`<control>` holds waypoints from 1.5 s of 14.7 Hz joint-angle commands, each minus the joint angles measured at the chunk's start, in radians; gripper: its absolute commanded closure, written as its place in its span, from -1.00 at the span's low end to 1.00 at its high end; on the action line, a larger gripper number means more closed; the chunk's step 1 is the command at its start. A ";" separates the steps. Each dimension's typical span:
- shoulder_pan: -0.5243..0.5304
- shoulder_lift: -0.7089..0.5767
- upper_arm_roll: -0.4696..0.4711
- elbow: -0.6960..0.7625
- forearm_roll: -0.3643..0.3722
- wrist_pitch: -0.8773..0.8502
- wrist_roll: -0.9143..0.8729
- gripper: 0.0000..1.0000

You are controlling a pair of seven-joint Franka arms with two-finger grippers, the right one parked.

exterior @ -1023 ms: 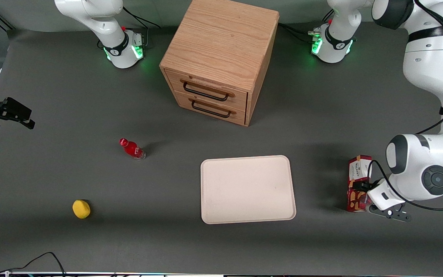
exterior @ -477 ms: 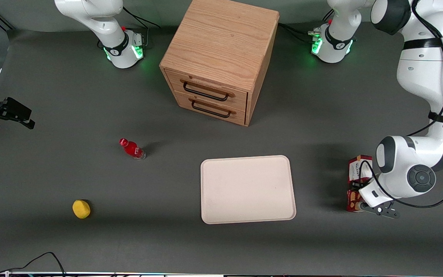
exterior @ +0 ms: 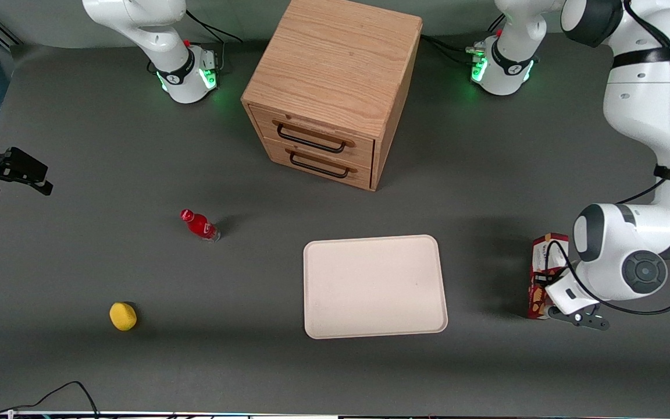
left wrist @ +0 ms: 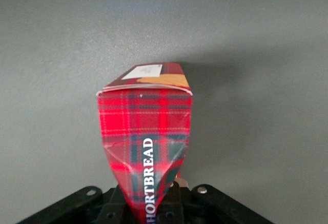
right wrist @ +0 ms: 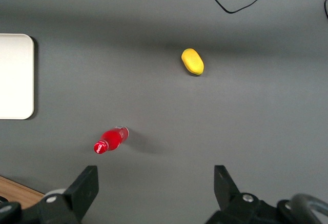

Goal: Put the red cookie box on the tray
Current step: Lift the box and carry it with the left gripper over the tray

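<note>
The red cookie box [exterior: 546,250], a long tartan carton, lies toward the working arm's end of the table, apart from the cream tray [exterior: 370,327]. My left gripper [exterior: 546,284] is shut on the box near its end nearer the front camera. In the left wrist view the box [left wrist: 146,126] runs away from the gripper [left wrist: 151,206], and its side is pinched in between the fingers. I cannot tell whether the box rests on the table or hangs just above it. The tray also shows in the right wrist view [right wrist: 15,75].
A wooden two-drawer cabinet [exterior: 335,87] stands farther from the front camera than the tray. A small red bottle [exterior: 199,225] and a yellow object [exterior: 123,316] lie toward the parked arm's end of the table.
My left arm's wrist swung in over the box and back slightly. The box turned a little and shifted slightly toward the working arm's end. The tray has not moved.
</note>
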State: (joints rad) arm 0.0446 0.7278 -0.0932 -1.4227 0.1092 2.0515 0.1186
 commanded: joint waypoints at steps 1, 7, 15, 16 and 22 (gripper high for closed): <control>-0.095 -0.037 0.006 0.152 0.007 -0.213 -0.188 1.00; -0.175 -0.053 -0.155 0.221 -0.020 -0.220 -0.656 1.00; -0.219 0.057 -0.212 0.215 0.035 -0.084 -0.688 1.00; -0.230 0.079 -0.211 0.215 0.036 -0.065 -0.686 1.00; -0.247 0.157 -0.209 0.219 0.075 0.059 -0.685 1.00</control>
State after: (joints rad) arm -0.1914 0.8684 -0.3062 -1.2327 0.1508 2.0882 -0.5487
